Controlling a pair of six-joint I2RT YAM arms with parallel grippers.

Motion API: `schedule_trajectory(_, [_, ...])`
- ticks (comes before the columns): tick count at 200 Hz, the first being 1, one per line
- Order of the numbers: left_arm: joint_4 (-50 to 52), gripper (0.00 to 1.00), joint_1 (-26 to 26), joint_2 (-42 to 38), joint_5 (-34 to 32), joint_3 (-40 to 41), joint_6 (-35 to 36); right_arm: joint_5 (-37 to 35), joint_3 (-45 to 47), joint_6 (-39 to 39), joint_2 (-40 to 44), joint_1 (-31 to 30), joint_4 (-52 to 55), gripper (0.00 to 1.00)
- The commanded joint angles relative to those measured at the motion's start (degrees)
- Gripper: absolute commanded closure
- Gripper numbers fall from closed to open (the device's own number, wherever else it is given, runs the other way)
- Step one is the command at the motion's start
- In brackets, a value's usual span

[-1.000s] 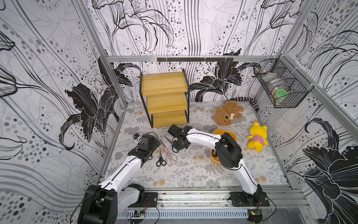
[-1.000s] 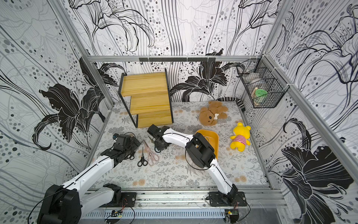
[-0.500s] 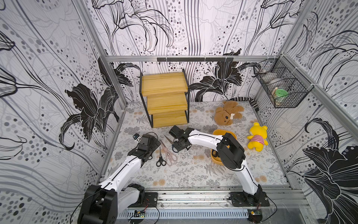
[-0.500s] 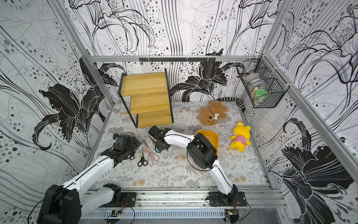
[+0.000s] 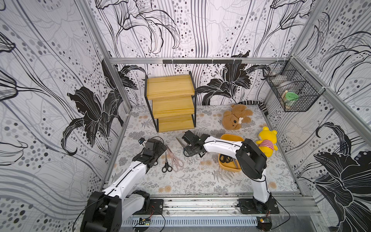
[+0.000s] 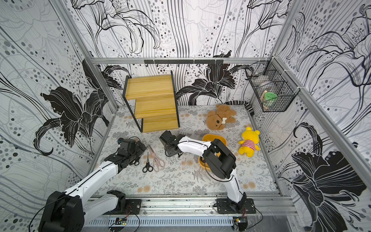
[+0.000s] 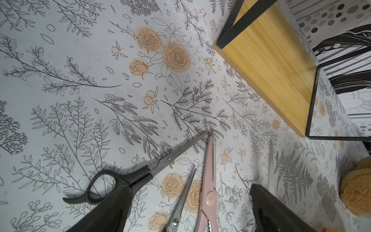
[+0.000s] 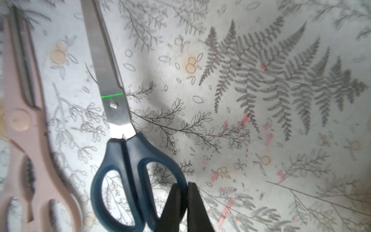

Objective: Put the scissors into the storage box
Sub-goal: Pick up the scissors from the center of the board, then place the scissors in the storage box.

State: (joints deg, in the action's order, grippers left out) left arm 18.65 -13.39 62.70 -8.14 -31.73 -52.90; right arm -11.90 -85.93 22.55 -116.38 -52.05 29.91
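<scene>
Showing blue-handled scissors (image 8: pixel 118 120), steel blades closed

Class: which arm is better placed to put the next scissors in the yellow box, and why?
Right. The right claw is shut on the blue-handled scissors, and the storage box lies on that arm's side; the left claw is open, gripping nothing.

The right gripper (image 8: pixel 185 202) pinches, it seems, the loop rim of the blue-handled scissors (image 8: pixel 120 152); blurred pink shears (image 8: pixel 20 120) lie beside.
</scene>
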Motion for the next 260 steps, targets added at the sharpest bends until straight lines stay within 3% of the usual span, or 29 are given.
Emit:
schedule_trajectory(1, [-3.3,0.03,0.3,0.0,2.8,0.4,0.5,-2.4,1.6,3.8,4.3,0.2,0.0,1.00])
schedule_trajectory(93, [-12.6,0.02,0.1,3.4,15.1,3.2,-1.1,-7.1,22.5,17.8,24.1,2.9,0.4,1.00])
schedule_trajectory(201, [-14.4,0.02,-4.4,6.9,14.6,1.6,-3.3,-10.1,33.7,15.5,44.5,21.7,10.2,1.00])
schedule_trajectory(260, [-14.7,0.02,-5.9,9.6,14.4,-0.7,-3.7,-4.0,42.5,17.8,49.5,23.5,10.0,1.00])
